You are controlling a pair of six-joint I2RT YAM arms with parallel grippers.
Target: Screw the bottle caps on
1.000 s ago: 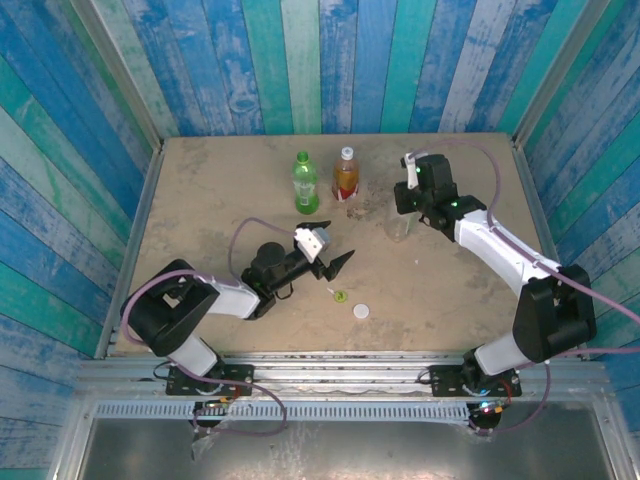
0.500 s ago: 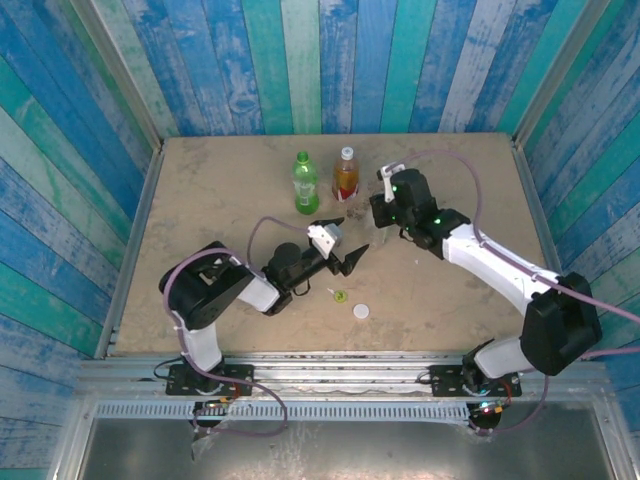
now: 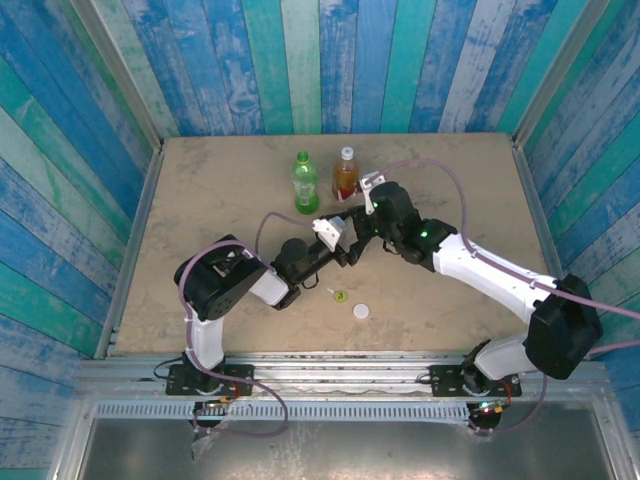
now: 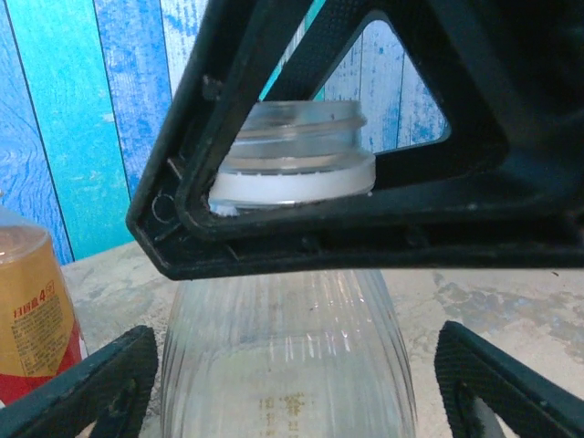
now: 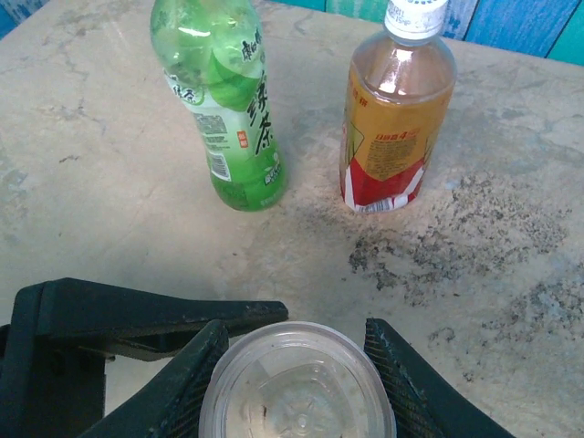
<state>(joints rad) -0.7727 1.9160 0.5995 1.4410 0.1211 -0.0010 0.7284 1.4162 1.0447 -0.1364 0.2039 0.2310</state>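
Right gripper (image 5: pixel 297 365): closed on the clear bottle (image 5: pixel 297 388), with a hard black finger pressed to each side just under the open mouth.
Clear bottle: made of see-through plastic, round, with ribbed sides and a white ring under the threaded neck. It is held upright near the middle of the table (image 3: pixel 200 200).
Left gripper (image 4: pixel 292 383): held wide. Its black fingers (image 4: pixel 100 388) are seen at 9 and 3 o'clock of the ribbed body, with a gap left on each side.
Green bottle (image 5: pixel 224 100): shiny green plastic with a paper label, stood at 11 o'clock from the table's middle.
Amber bottle (image 5: pixel 397 119): filled with orange drink and wrapped in a red label. A ridged white cap (image 5: pixel 415 14) is sat on top. It is stood just beside the green bottle, at its 3 o'clock.
Yellow-green cap (image 3: pixel 340 295): small and round, laid flat at 6 o'clock from the table's middle.
Loose white cap (image 3: pixel 361 311): a flat round disc, laid near the yellow-green cap at its 4 o'clock.
Table: sandy and stone-like, speckled with dark patches.
Walls (image 3: pixel 300 60): made of wooden planks painted blue and green.
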